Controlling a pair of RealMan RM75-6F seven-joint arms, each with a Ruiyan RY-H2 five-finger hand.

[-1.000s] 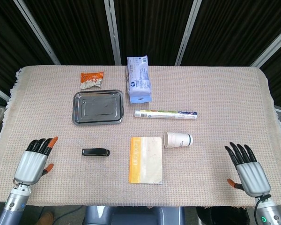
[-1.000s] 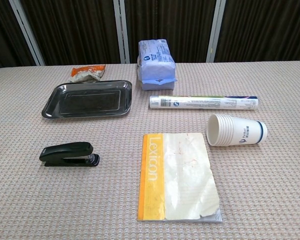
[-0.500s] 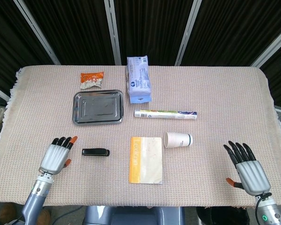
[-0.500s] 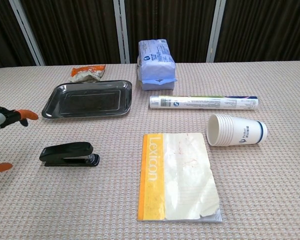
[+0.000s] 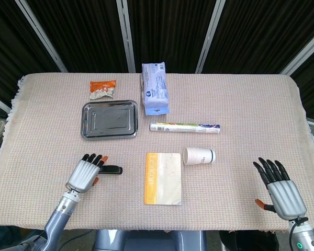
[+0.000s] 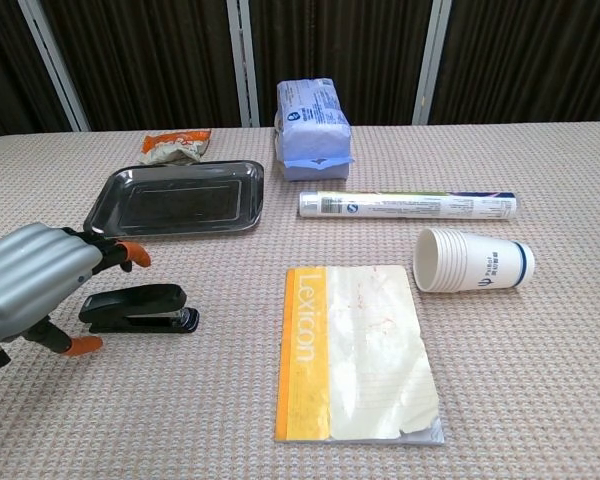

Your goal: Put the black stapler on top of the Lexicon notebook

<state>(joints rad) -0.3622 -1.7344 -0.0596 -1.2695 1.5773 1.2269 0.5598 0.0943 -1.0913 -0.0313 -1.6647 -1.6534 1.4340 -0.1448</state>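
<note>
Black stapler (image 6: 138, 307) lying flat on the worktop (image 5: 240, 104), well left of the Lexicon notebook (image 6: 355, 350), not yet gripped. Left robot hand (image 5: 86, 174) now at its left end after sliding in from the worktop's left edge within 1 second, fingers spread and grasping nothing, so seemingly set up for the pick. Right robot hand (image 5: 280, 189) released and idle at the right edge.

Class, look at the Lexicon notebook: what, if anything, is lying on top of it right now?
Nothing lies on the Lexicon notebook; its cover is bare. The black stapler sits on the cloth to its left, with the left hand over its far end. What lies under the notebook is hidden.
</note>
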